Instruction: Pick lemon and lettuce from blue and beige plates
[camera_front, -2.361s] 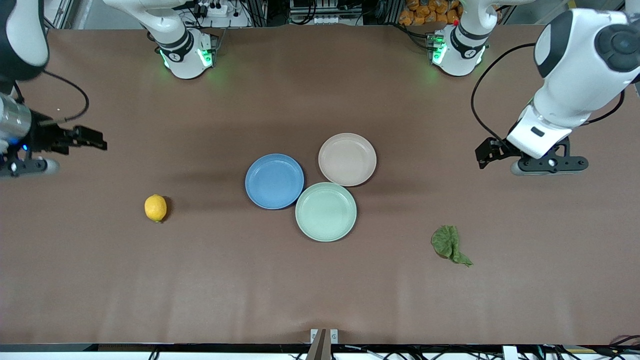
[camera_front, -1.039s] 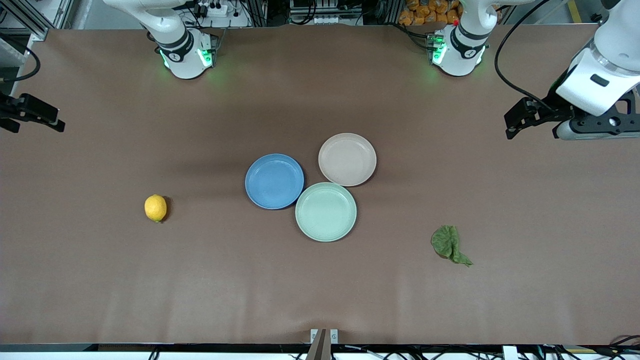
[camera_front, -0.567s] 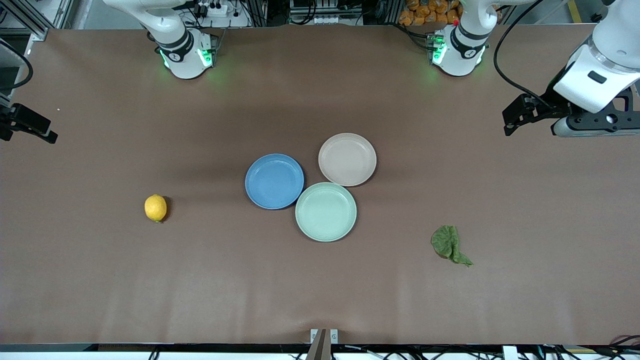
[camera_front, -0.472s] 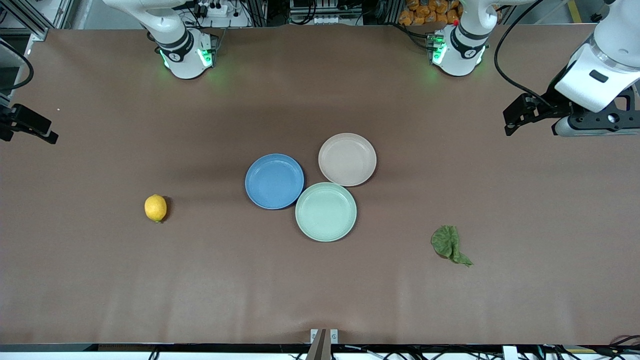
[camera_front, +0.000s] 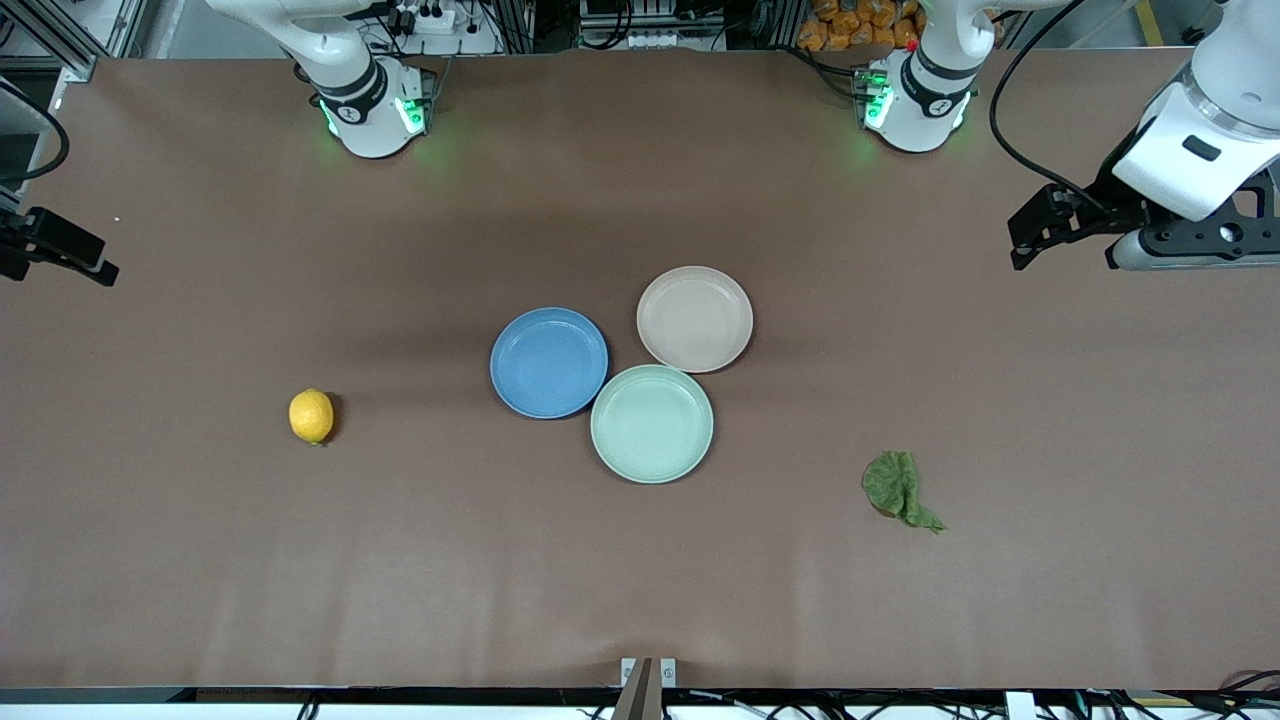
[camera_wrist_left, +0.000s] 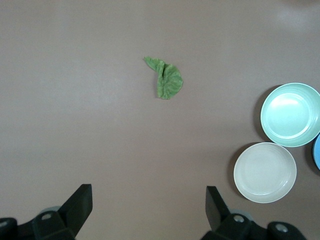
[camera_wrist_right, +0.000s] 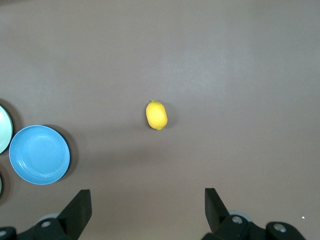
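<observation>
A: Front view, table from above. Where are the task items?

B: Lemon (camera_front: 311, 415) sits on bare table, mid-left of frame; lettuce (camera_front: 899, 488) lower right. Blue plate (camera_front: 548, 362) & beige plate (camera_front: 694, 318) at centre, both empty, w/ a green plate (camera_front: 651, 423) touching them.

A: Grippers?

B: Left gripper (camera_wrist_left: 148, 206) hangs at upper right, right gripper (camera_wrist_right: 147, 207) at left edge; both spread wide, holding nothing.

A: Handling?

B: Lemon prob. firm, smooth, may roll: take it across the middle. Lettuce limp, light: pinch the bunched fold.
</observation>
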